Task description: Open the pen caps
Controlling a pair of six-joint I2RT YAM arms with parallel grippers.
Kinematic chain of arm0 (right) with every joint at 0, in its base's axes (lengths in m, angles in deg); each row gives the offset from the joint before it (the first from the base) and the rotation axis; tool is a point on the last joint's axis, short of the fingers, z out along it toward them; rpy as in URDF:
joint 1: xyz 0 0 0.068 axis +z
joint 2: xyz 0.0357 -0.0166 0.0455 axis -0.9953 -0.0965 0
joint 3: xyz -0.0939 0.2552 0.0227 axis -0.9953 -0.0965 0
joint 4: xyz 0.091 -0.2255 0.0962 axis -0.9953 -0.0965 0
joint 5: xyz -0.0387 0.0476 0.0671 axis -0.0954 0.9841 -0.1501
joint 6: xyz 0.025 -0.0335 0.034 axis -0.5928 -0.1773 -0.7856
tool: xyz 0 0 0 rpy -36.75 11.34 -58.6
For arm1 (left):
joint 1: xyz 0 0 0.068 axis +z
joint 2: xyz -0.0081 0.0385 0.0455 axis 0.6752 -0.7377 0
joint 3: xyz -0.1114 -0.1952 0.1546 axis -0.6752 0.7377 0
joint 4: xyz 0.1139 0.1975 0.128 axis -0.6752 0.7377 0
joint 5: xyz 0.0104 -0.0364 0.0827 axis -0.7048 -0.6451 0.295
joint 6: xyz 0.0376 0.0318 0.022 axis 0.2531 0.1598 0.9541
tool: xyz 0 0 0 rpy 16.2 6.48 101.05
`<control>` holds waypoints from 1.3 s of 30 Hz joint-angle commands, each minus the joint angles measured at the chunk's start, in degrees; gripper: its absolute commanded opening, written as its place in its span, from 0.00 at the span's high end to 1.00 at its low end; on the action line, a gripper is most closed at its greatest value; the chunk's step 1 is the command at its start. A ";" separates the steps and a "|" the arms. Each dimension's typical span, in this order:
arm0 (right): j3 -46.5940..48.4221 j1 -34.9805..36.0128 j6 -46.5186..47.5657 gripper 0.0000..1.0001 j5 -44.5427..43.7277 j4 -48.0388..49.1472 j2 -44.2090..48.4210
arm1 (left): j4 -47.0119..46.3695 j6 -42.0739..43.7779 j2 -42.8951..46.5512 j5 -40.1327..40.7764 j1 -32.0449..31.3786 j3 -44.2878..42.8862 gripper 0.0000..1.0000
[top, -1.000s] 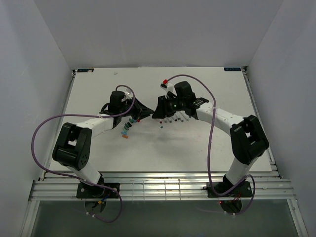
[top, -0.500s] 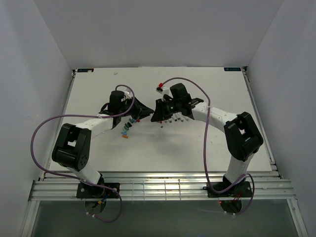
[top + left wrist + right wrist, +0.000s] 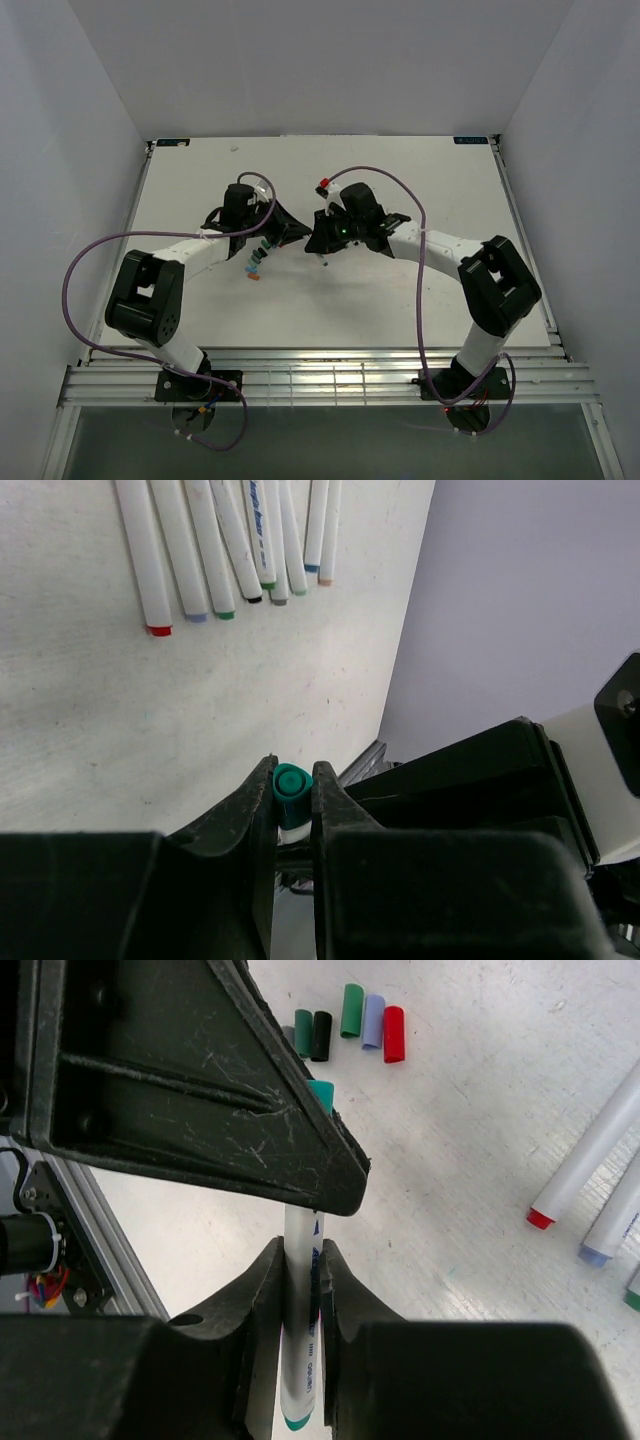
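Observation:
My left gripper (image 3: 292,772) is shut on a teal pen cap (image 3: 292,786), which still sits on its white pen. My right gripper (image 3: 302,1252) is shut on that pen's white barrel (image 3: 303,1310). The teal cap (image 3: 322,1093) peeks out past the left finger in the right wrist view. In the top view the left gripper (image 3: 288,232) and right gripper (image 3: 315,238) meet tip to tip above the table's middle. Several uncapped white pens (image 3: 200,550) lie side by side. Several loose caps (image 3: 362,1020) in green, black, lilac and red lie in a row.
The loose caps (image 3: 255,262) lie in a line just in front of the left gripper. The row of uncapped pens (image 3: 590,1160) lies under and beside the right gripper. White walls enclose the white table (image 3: 420,290) on three sides.
My right gripper has moved down and a little nearer and closed on the barrel of the pen, its capped end already in my left gripper. The left arm has hardly moved.

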 commanded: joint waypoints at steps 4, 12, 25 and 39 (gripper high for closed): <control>-15.08 5.28 -4.06 0.92 4.35 2.69 8.57 | -3.74 3.71 1.68 5.61 6.63 -8.76 1.00; -14.32 5.37 -3.19 0.92 3.56 1.30 12.89 | -0.74 6.96 3.17 7.45 7.96 -8.77 1.00; -2.64 -16.48 1.91 0.92 -2.95 -6.69 8.24 | 21.13 12.50 24.07 12.90 8.39 7.75 1.00; 6.07 -34.00 7.44 0.92 -7.25 -11.97 1.38 | 29.84 7.75 26.20 16.85 8.66 16.46 1.00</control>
